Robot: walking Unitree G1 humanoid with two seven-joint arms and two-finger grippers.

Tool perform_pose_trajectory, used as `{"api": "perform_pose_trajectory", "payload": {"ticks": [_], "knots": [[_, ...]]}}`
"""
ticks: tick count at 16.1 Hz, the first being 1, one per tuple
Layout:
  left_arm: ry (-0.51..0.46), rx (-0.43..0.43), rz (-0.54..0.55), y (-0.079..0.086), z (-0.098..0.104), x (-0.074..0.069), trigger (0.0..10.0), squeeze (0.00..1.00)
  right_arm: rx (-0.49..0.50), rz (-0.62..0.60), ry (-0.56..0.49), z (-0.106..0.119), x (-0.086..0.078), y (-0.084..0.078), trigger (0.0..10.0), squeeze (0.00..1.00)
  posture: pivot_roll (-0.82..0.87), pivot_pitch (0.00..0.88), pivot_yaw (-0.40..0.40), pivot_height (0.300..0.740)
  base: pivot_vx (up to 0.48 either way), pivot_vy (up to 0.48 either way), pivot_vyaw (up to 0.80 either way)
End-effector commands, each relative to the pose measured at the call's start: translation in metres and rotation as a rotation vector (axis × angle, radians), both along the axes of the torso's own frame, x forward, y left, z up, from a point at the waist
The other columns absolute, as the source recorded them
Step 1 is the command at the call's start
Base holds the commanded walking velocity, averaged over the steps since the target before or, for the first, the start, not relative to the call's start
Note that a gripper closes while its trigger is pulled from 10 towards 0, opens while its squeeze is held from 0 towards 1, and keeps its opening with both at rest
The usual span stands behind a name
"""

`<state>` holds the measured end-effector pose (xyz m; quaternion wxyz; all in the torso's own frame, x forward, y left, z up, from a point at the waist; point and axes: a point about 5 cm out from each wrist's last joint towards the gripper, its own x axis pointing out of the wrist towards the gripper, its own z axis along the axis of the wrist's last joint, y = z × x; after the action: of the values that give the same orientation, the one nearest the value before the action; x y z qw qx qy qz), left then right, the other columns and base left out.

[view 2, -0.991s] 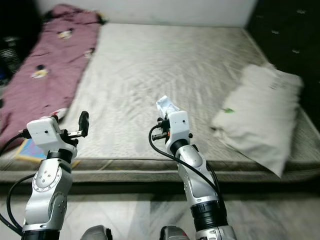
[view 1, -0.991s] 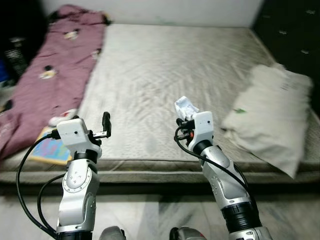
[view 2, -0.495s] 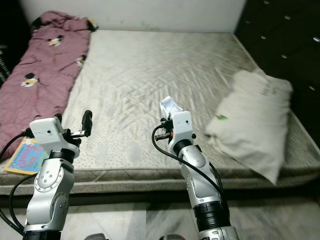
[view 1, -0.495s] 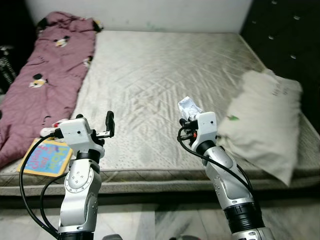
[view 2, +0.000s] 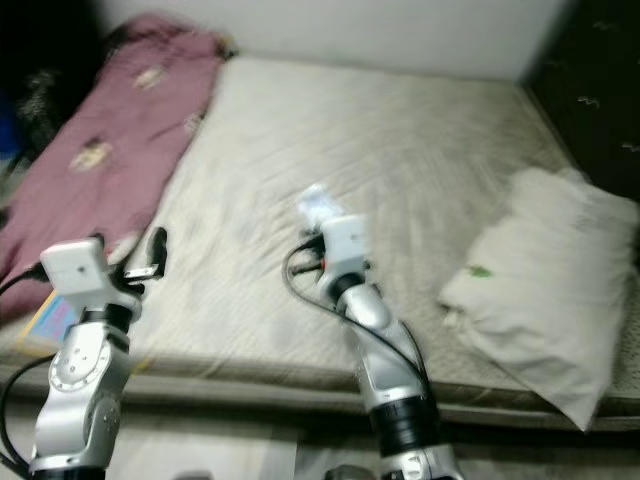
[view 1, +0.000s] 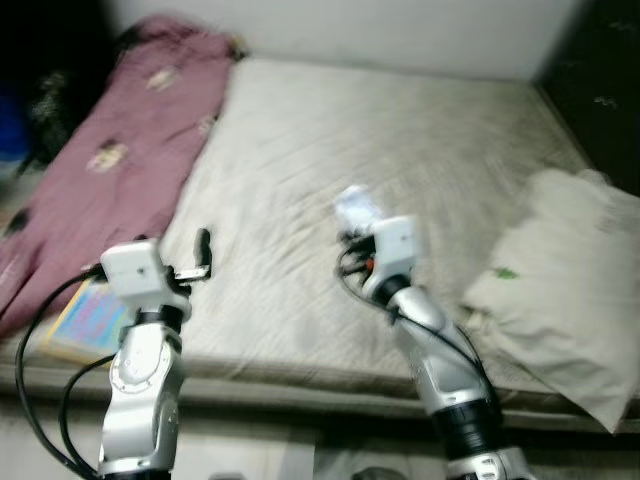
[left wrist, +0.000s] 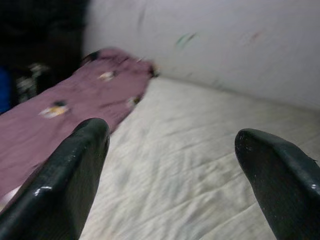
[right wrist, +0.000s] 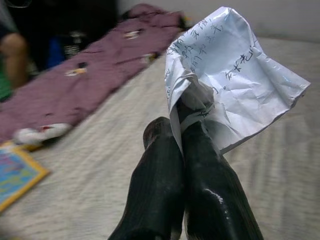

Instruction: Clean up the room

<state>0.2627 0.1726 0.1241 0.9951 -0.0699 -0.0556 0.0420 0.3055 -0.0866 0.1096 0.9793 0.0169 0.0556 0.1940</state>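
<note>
White crumpled paper (right wrist: 230,80) sits pinched in your right end effector (right wrist: 182,145), held above the bare mattress (view 1: 400,150). Your left end effector (left wrist: 170,150) hovers spread over the bed edge, near the maroon blanket (view 1: 110,170).

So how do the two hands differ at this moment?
The left hand is open, its fingers wide apart with nothing between them; the right hand is shut on a crumpled paper with writing on it. The left hand is raised near the purple blanket side of the bed, the right over the mattress middle. Both are held up before the bed.
</note>
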Motion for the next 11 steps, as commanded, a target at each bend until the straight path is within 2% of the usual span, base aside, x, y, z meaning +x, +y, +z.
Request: {"api": "perform_pose_trajectory", "payload": {"ticks": [1, 4, 6, 11], "knots": [[0.000, -0.008, -0.041, -0.0118, 0.0009, 0.0001, 10.0, 0.00, -0.013, -0.050, 0.024, -0.0064, -0.0008, -0.0156, 10.0, 0.00, 0.04, 0.044, -0.014, 0.740, 0.000, 0.000, 0.00], [0.005, -0.023, -0.029, -0.0132, 0.0007, 0.0015, 10.0, 0.00, -0.013, -0.055, 0.025, -0.0067, -0.0007, -0.0160, 10.0, 0.00, 0.04, 0.045, -0.014, 0.740, 0.000, 0.000, 0.00], [0.013, -0.032, -0.023, -0.0128, -0.0001, 0.0019, 10.0, 0.00, -0.015, -0.057, 0.031, -0.0072, -0.0008, -0.0162, 10.0, 0.00, 0.04, 0.048, -0.013, 0.740, 0.000, 0.000, -0.65], [0.016, -0.049, -0.017, -0.0112, -0.0007, 0.0028, 10.0, 0.00, -0.014, -0.057, 0.034, -0.0078, -0.0002, -0.0162, 10.0, 0.00, 0.04, 0.050, -0.012, 0.740, 0.000, 0.479, -0.80]]}}
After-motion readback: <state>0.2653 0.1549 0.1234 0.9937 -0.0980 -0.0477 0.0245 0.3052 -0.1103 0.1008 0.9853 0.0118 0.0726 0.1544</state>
